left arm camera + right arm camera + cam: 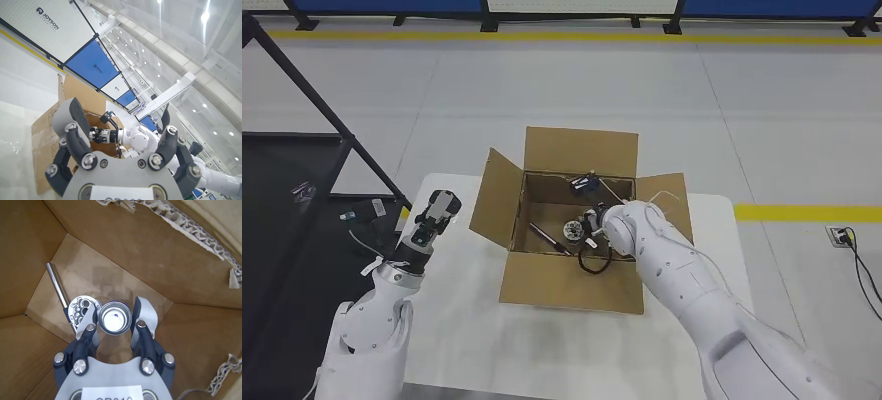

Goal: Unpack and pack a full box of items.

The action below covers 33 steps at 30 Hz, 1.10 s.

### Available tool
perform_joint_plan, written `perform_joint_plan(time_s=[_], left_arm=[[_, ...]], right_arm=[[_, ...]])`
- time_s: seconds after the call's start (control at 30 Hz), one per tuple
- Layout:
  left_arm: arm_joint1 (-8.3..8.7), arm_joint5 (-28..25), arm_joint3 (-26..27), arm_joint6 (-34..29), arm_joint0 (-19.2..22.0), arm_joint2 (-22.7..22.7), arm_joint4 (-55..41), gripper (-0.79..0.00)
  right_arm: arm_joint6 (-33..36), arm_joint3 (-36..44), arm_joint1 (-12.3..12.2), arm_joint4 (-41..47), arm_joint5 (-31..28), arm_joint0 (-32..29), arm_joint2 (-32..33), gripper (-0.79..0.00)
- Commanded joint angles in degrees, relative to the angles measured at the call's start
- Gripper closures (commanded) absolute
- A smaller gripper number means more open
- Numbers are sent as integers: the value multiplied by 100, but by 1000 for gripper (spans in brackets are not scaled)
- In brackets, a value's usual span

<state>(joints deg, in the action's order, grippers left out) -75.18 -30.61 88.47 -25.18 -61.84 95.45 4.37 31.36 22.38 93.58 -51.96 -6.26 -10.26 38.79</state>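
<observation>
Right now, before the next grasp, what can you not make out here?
- Right wrist view: the metal can is seen from above; its sides and base are hidden.
- Right wrist view: one of the fingers covers part of the round disc and one end of the rod.
- Top view: the right arm hides part of the inside of the box.
- Left wrist view: the box wall hides its inside.
</observation>
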Motion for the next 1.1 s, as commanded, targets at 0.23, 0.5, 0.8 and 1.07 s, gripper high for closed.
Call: perform_joint_plan(time_s=[0.23, 0.5, 0.8, 1.07], left_arm=[[0, 0, 0, 0, 0, 0, 0, -785], [0, 0, 0, 0, 0, 0, 0, -785], [0, 0, 0, 0, 0, 0, 0, -785], [0, 0, 0, 0, 0, 0, 0, -785]], right_arm=[[-326, -102, 39, -65, -206, 169, 80, 0], [-308, 678, -178, -538, 49, 99, 228, 0], [540, 3595, -985, -1629, 499, -1140, 1248, 0], [1631, 7555, -1675, -2940, 1058, -3649, 3367, 0]])
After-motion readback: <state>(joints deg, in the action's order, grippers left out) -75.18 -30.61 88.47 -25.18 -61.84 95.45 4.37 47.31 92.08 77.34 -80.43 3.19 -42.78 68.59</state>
